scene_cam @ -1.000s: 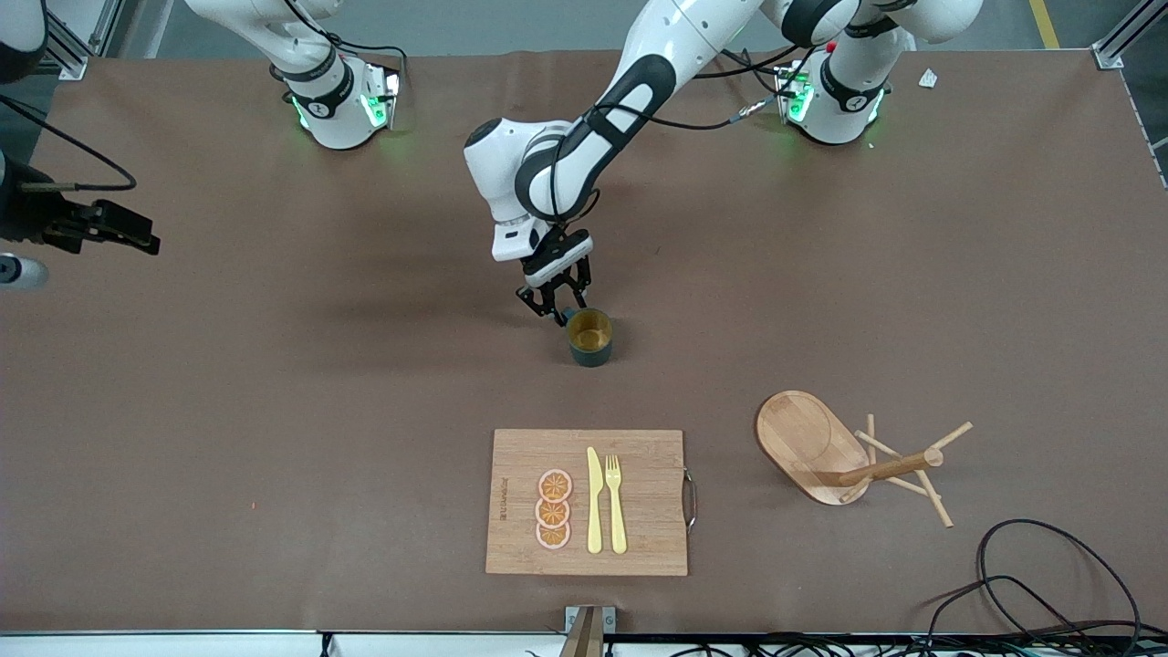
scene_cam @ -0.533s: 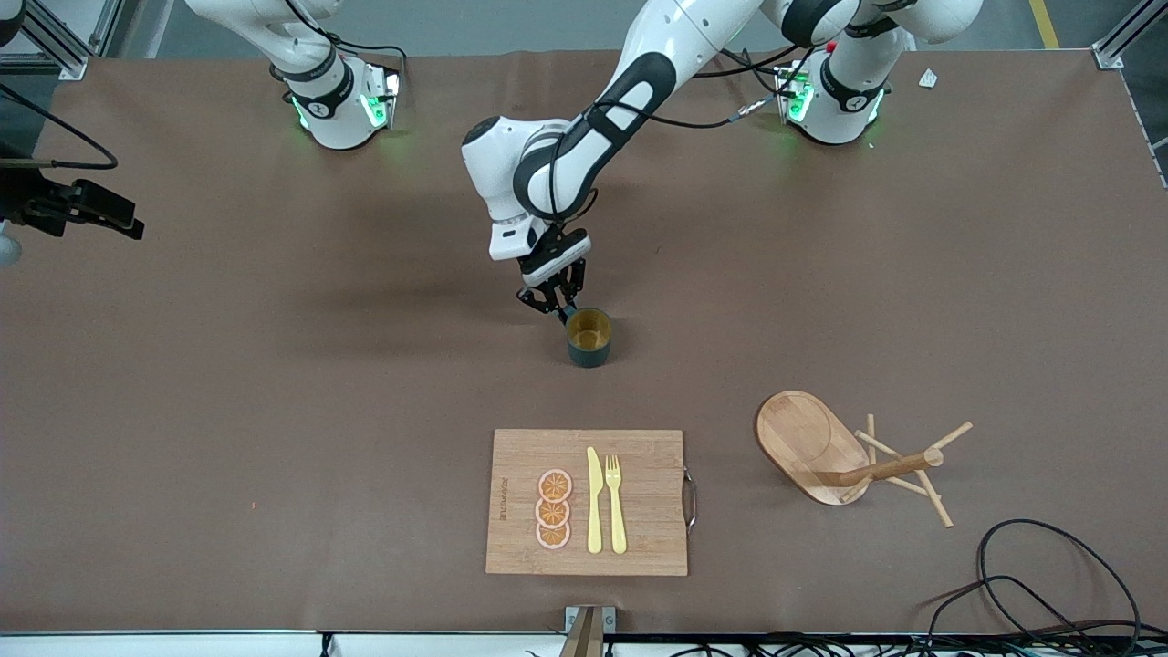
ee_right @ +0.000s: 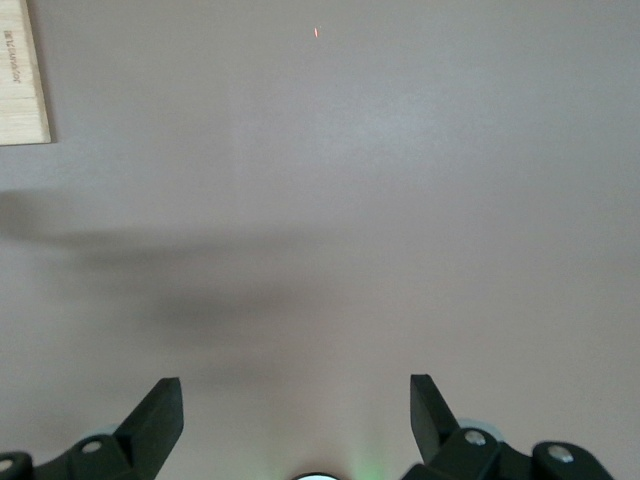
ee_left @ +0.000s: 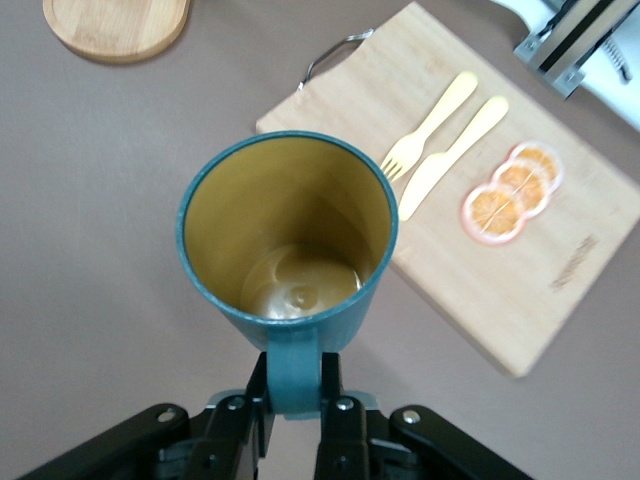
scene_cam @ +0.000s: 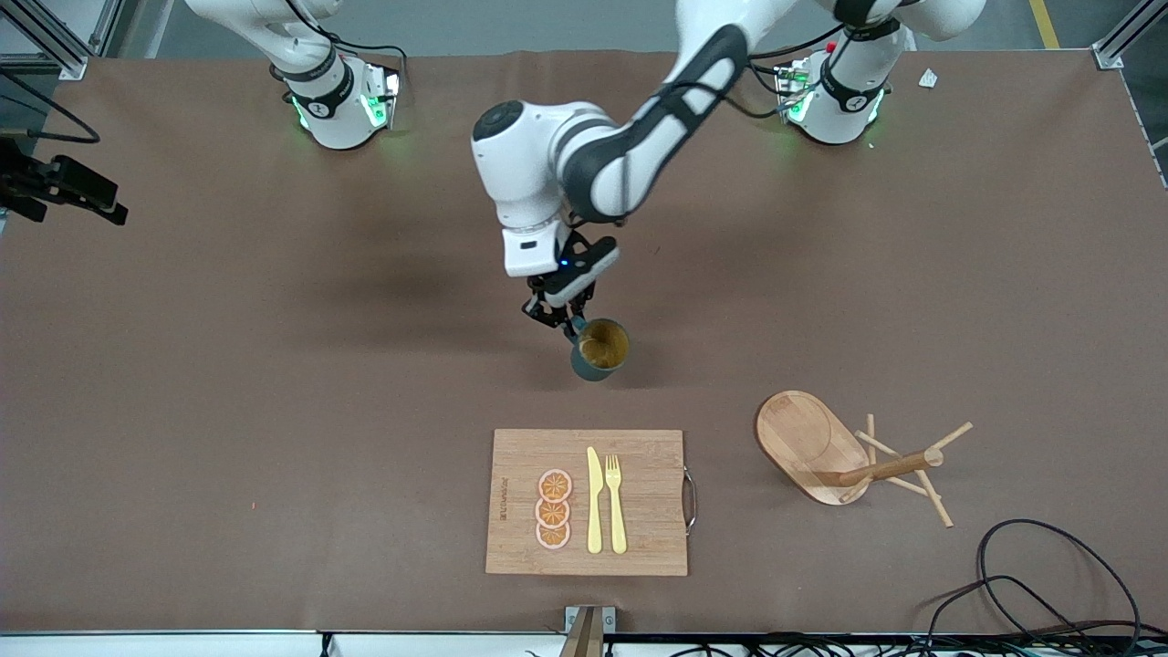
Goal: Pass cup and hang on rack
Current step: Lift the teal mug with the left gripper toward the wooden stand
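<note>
Currently: cup (scene_cam: 599,349), mid-surface, tilted, loop handle clamped in left claw (scene_cam: 558,317); rack (scene_cam: 853,452) upright, post standing, near the edge at the left arm's end, closest to that arm; right claw (ee_right: 296,412) spread wide, empty, waiting over its own end.

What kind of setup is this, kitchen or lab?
Probably a lab bench staged as a kitchen: two robot arms fixed to a brown-covered table, a cutting board with toy cutlery, an upright mug rack, loose cables.

High front view; wrist views downward, tableward.
</note>
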`<state>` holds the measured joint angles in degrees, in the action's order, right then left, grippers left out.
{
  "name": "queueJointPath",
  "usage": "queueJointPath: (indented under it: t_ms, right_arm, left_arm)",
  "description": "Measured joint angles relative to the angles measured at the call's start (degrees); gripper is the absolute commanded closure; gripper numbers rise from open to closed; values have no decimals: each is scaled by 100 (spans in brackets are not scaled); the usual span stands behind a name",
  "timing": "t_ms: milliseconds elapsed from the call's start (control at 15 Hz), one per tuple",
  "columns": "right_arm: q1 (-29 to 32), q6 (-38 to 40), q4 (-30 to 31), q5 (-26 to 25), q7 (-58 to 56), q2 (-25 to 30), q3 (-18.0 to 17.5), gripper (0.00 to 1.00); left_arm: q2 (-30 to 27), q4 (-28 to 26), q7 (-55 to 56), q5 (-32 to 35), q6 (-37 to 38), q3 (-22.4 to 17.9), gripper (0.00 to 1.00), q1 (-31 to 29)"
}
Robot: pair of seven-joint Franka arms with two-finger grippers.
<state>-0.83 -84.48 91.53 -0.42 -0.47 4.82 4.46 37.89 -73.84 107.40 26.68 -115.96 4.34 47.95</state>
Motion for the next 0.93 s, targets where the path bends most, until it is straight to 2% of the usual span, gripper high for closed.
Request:
queueJointPath:
  t_ms: [200,400,733,933]
  right_arm:
    - [1,29,32,0,0,140,45,0]
    - [1,26,78,57,0,157,80,0]
    - [-1,27,104,90,-6,157,83,0]
    - [-1,28,103,92,-157,159,81,0]
  left_arm:
    - [-797,0,-1194,-1427,66,-19,100,-778]
    - [-1261,-50,-1967,-2387,358,-13,100,-1606]
    - [-1336,-138,-2584,-4373,442,-6,100,-2786]
    - [-1331,-178,-3275,-5275,567,-4,100,-3519]
